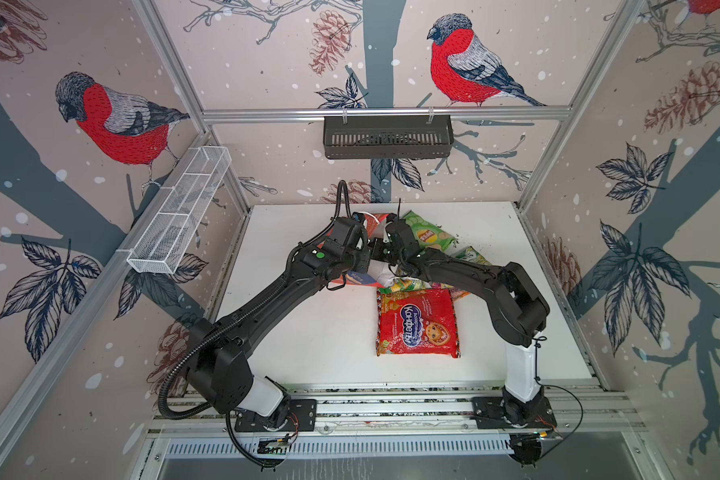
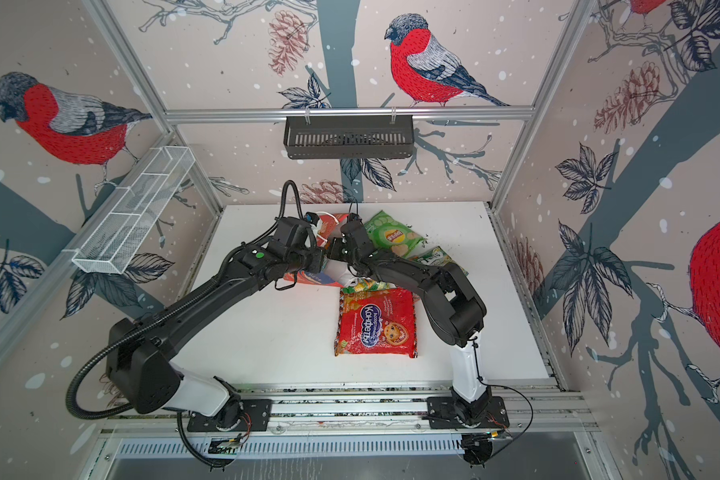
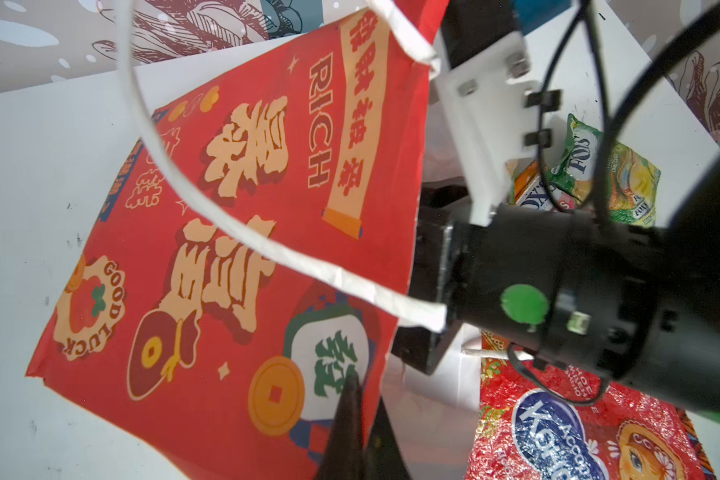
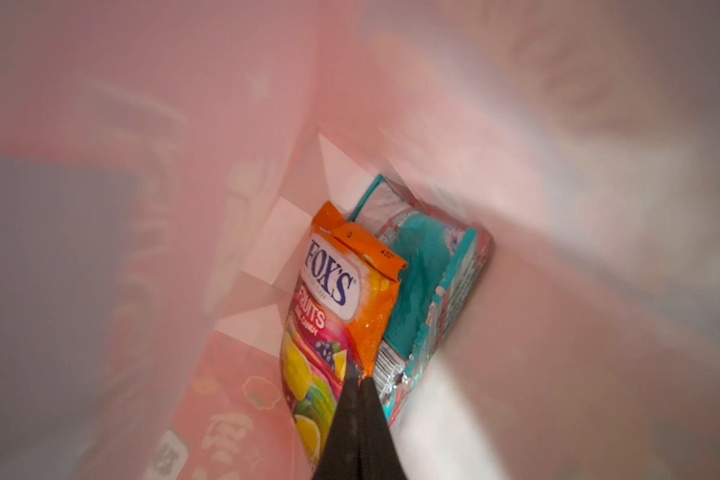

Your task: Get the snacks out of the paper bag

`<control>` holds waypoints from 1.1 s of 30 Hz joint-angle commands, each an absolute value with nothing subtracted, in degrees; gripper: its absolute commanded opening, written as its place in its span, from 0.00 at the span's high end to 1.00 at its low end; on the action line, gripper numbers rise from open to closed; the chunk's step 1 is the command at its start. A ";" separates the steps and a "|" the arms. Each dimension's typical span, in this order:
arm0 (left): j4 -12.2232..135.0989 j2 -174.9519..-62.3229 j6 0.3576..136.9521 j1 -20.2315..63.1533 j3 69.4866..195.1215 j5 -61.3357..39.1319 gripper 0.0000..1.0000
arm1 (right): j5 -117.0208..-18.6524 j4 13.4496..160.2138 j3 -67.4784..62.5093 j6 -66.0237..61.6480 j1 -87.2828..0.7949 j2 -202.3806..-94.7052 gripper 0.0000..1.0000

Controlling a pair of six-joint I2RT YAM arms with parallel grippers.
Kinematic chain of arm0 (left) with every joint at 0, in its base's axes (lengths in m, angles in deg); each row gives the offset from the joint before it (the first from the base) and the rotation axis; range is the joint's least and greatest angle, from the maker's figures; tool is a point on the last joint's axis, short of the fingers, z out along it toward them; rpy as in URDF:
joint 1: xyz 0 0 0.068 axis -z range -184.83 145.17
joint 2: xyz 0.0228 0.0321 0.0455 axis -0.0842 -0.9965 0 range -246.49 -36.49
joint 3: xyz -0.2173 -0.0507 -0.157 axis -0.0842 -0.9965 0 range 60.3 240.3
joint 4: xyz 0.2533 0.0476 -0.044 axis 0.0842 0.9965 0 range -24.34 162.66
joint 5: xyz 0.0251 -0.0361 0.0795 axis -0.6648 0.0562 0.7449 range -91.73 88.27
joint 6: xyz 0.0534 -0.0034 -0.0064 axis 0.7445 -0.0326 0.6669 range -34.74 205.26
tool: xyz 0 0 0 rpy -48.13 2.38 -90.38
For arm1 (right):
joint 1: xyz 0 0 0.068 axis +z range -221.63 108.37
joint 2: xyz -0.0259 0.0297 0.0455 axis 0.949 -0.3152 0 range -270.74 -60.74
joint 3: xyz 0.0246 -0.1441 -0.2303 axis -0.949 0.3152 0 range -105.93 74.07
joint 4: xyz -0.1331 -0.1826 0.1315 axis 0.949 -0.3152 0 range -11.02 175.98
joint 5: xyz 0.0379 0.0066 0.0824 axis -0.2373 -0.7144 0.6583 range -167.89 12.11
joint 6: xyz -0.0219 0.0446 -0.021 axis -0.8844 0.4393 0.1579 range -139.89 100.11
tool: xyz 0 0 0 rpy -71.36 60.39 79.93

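A white tabletop (image 1: 316, 340) sits inside a booth whose walls (image 1: 246, 54) carry bullfinch-and-pinecone wallpaper on an aluminium frame. A white wire basket (image 1: 179, 212) hangs on the left wall and a black slotted tray (image 1: 387, 137) on the back rail. Near the middle of the table the large red packet (image 1: 416, 322) lies flat. The green chip bag (image 1: 429, 235) lies toward the back, with small Fox's packs (image 1: 472, 257) just beside it. The paper bag (image 3: 208, 316) stands at the back centre, resting on the table. The left gripper (image 3: 352, 415) is pressed together on the bag's rim, with the white cord handle (image 3: 225, 224) looping in front of the printed face. The right gripper (image 4: 358, 386) reaches down inside the bag, its fingers closed above the orange Fox's packet (image 4: 337, 291), which leans against a teal packet (image 4: 425, 282) at the bottom. In both top views the two arms cover most of the bag, and the right gripper is hidden inside it. The right forearm overlaps the small packs, so their number cannot be told. The bag's inner walls are heavily blurred in the right wrist view, and the red packet is cut off at the edge of the left wrist view.
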State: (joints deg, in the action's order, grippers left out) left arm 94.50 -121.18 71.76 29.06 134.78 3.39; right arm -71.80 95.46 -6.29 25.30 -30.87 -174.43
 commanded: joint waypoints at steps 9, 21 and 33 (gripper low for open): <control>94.80 -120.01 74.68 27.24 134.59 3.53 1.00 | -69.12 98.16 -5.30 25.86 -31.20 -171.44 0.92; 92.62 -119.46 74.54 25.96 133.80 -1.01 1.00 | -68.65 97.33 -9.29 27.04 -28.14 -176.39 0.60; 87.00 -117.80 74.18 24.24 130.74 -11.43 1.00 | -78.78 90.18 -17.50 23.50 -27.59 -182.56 0.47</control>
